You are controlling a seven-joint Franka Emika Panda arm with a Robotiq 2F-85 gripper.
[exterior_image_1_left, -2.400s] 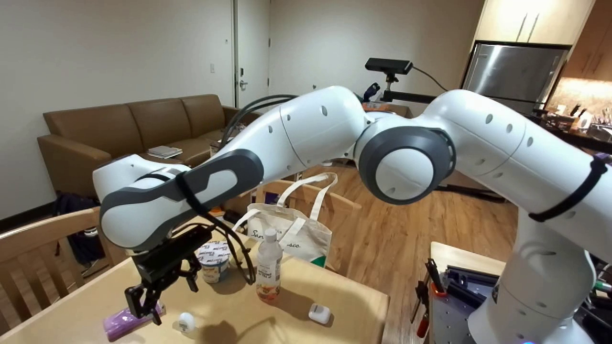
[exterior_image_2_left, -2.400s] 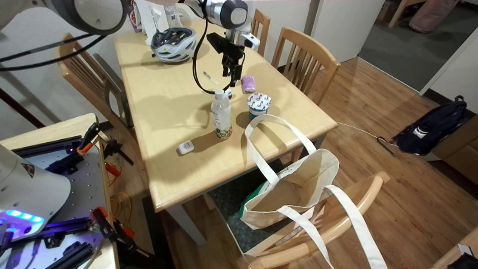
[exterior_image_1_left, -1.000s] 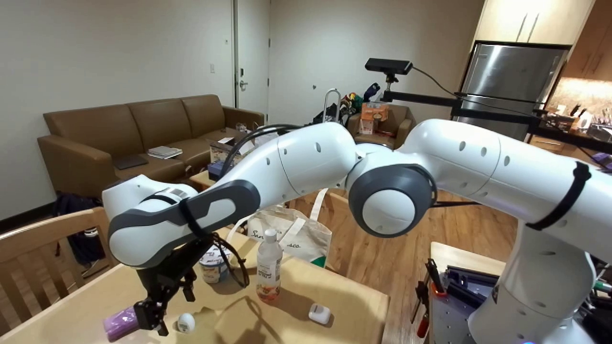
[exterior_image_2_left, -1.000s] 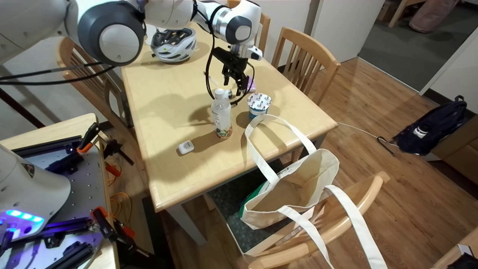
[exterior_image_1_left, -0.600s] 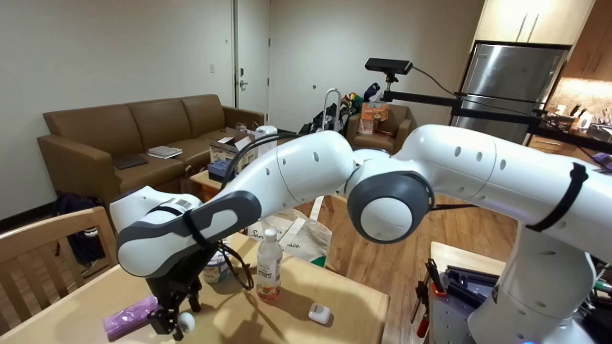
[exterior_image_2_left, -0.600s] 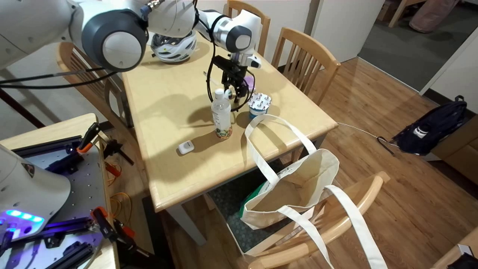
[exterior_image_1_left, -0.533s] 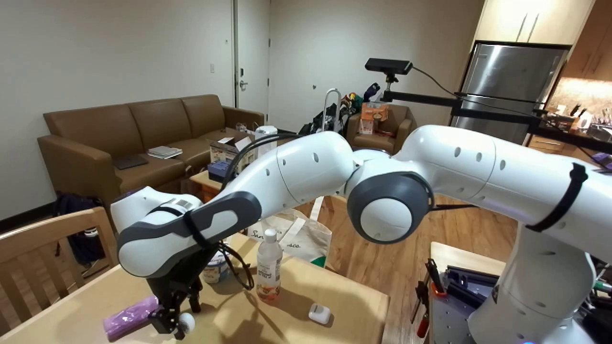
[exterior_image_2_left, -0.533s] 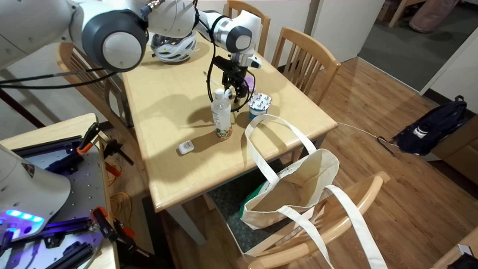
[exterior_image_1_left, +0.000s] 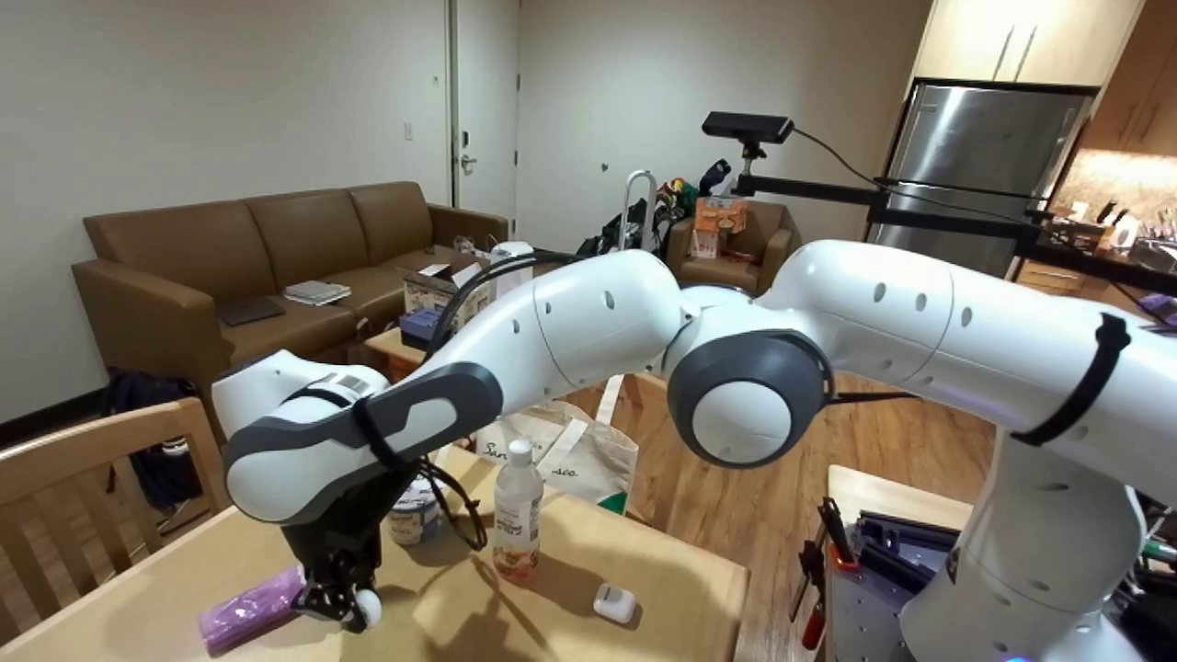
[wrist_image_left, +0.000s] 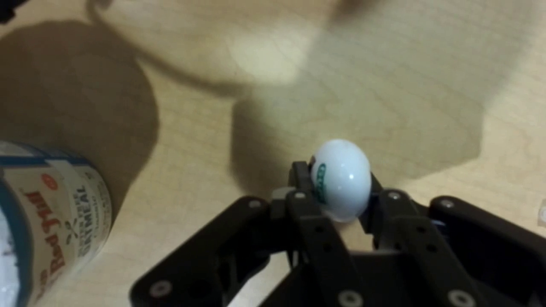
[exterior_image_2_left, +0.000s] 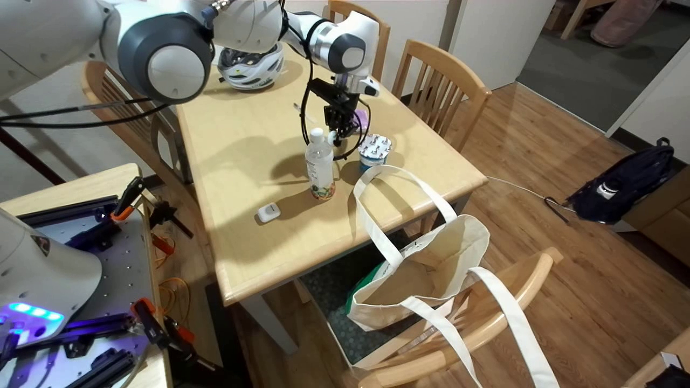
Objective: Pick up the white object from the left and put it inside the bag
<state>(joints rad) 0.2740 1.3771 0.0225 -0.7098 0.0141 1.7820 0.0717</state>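
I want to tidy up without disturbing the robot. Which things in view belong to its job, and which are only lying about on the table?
Belonging to the job:
white egg-shaped object
end effector, closed on it
canvas tote bag, where it should go

Only lying about:
purple packet
oatmeal cup
plastic bottle
small white case
bike helmet
slim pen-like item, partly hidden

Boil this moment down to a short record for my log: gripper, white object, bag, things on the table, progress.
Gripper: closed on the white object
White object: green lettering; whether it touches the table is unclear
Bag: open, on a chair
On the table: bottle, oatmeal cup, purple packet, white case, bike helmet
Progress: gripped, not yet in the bag
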